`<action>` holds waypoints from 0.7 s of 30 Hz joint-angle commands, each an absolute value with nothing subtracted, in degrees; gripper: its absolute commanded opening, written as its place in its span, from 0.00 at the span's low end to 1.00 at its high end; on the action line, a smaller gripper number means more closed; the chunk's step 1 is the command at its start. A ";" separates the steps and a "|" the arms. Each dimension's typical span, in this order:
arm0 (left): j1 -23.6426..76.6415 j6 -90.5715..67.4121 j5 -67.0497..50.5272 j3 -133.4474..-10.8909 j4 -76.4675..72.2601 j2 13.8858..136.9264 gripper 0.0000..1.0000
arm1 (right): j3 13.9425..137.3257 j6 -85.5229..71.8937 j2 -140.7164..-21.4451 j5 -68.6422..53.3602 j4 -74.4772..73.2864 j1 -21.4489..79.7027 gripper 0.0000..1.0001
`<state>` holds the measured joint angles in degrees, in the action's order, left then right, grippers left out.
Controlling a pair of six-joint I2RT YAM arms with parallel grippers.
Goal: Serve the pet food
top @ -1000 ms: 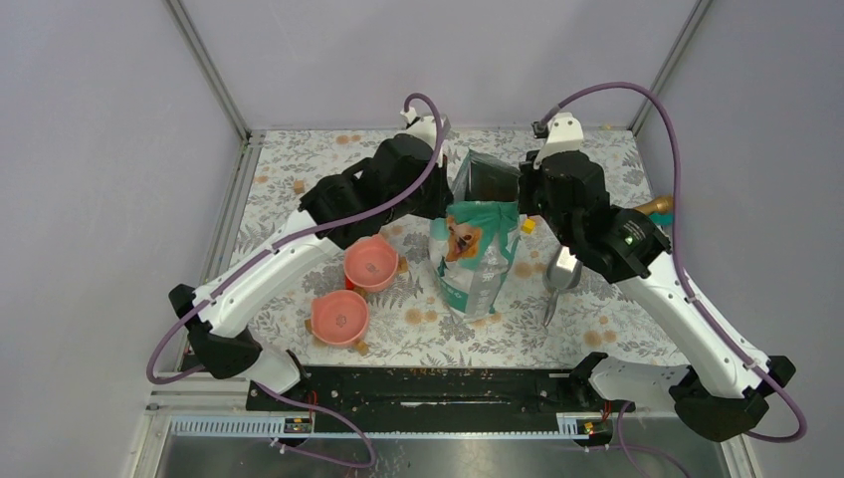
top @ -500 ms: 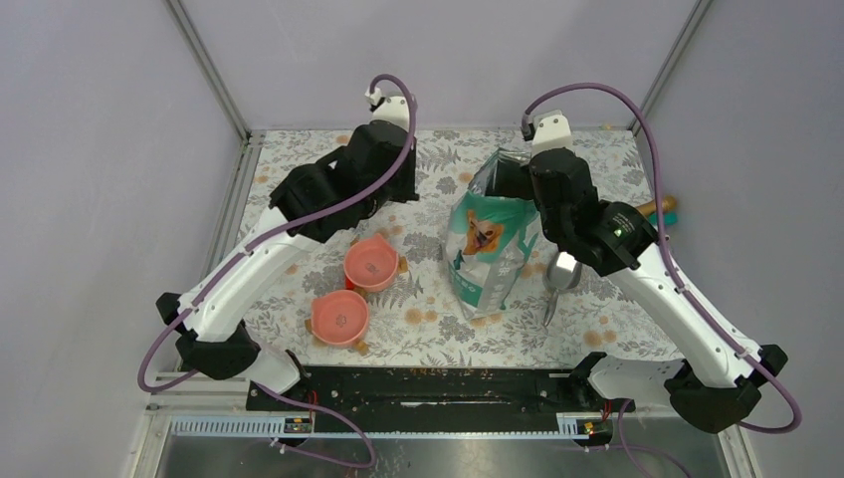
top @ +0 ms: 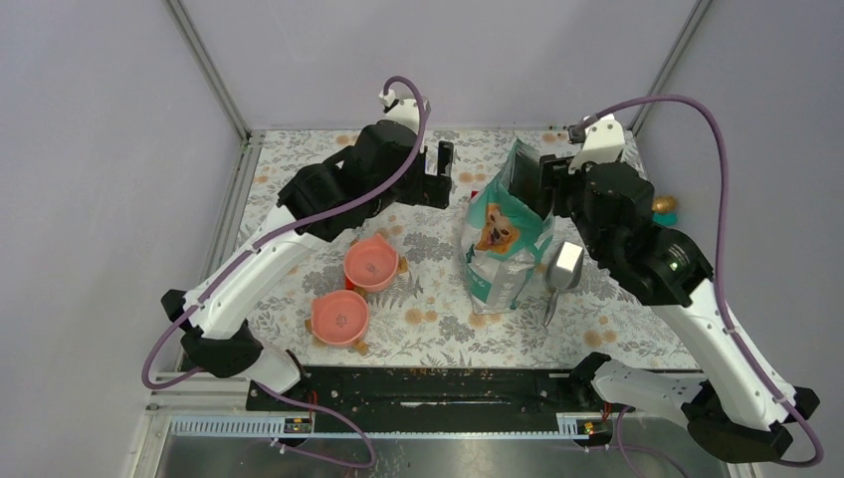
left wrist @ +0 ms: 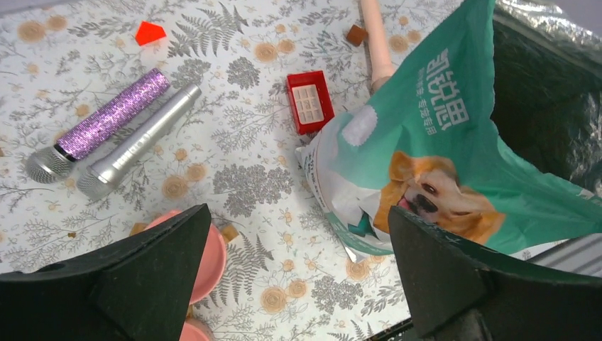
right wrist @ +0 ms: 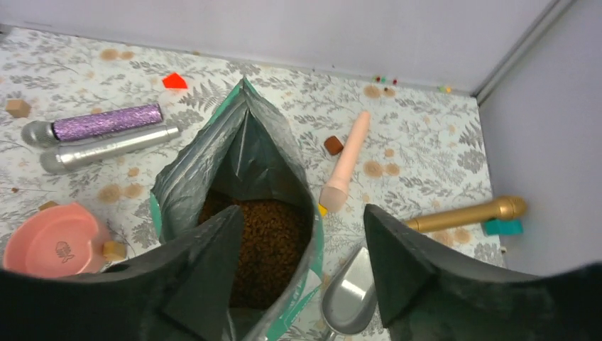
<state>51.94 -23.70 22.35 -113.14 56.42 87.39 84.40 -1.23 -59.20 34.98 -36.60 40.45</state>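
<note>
The teal-green and silver pouch (top: 506, 242) with the dog picture stands upright, its mouth spread wide. Brown kibble, the pet food (right wrist: 273, 238), fills its bottom. My right gripper (right wrist: 304, 220) hovers open just over the pouch mouth, one finger above the kibble and the other to the right of the rim. Left of the pouch (left wrist: 440, 153), my left gripper (left wrist: 294, 234) hangs open over bare cloth, holding nothing. Two pink bowls (top: 371, 264) (top: 339, 317) sit to the pouch's left. A metal scoop (top: 562, 271) lies against its right side.
A purple microphone (left wrist: 106, 124) and a silver one (left wrist: 138, 153) lie at the back left. A red block (left wrist: 310, 101), a pink microphone (right wrist: 346, 167), a gold microphone (right wrist: 468, 212) and small blocks are scattered behind and right of the pouch.
Both grippers have gone from shut to open. The left arm drew back left from the pouch. The pouch shifted right and now stands with its mouth open, the right gripper over it.
</note>
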 commanded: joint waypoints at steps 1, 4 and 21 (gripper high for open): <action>52.19 -23.54 19.64 -109.08 49.66 81.95 0.99 | 83.80 -4.05 -56.65 30.07 -33.26 40.12 0.91; 52.12 -23.87 19.25 -105.72 46.71 79.28 0.99 | 84.19 -6.08 -55.72 28.01 -34.71 40.09 1.00; 52.04 -32.24 24.50 -78.61 40.04 61.03 0.99 | 79.57 -21.50 -58.67 8.39 -44.91 0.75 0.99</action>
